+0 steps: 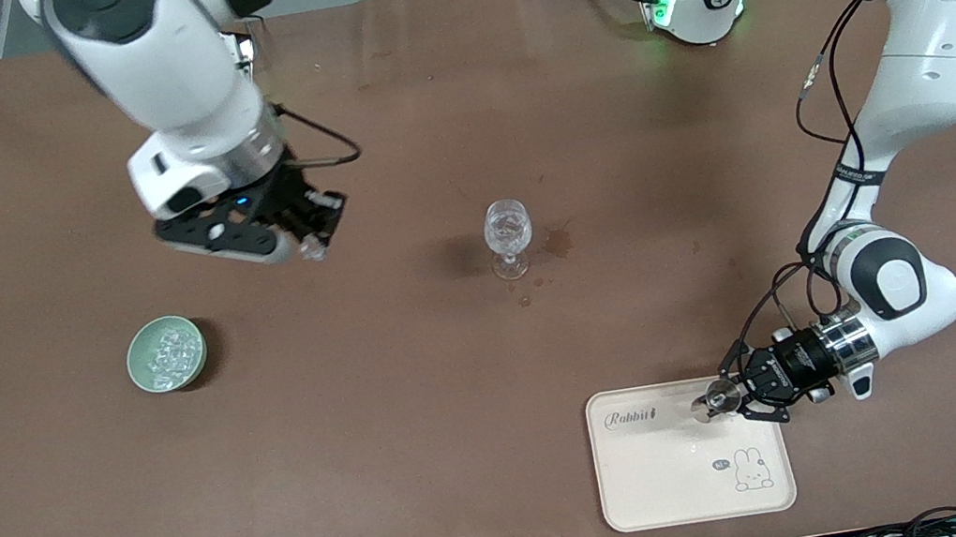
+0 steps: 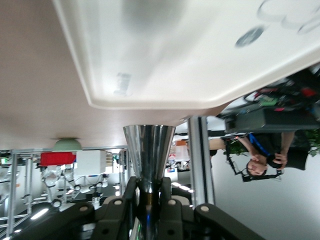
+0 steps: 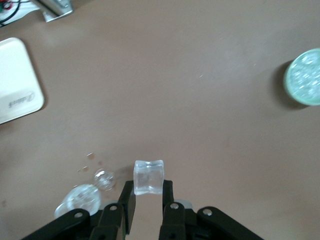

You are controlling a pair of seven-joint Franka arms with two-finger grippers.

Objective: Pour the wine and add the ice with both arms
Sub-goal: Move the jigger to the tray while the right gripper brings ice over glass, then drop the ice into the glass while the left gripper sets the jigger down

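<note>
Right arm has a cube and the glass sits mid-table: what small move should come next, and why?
Probably carry the right end effector sideways toward the wine glass. It is shut on an ice cube over bare table between the bowl and the glass, not yet above the rim. The left end effector holds a metal cup at the tray.

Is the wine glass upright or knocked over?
Upright: the wine glass stands on its foot mid-table, bowl above stem, untouched by either end effector.

Front camera high, facing arms; 2 wrist cameras close; all share tray (image 1: 698, 501) (image 2: 200, 60) (image 3: 17, 80).
</note>
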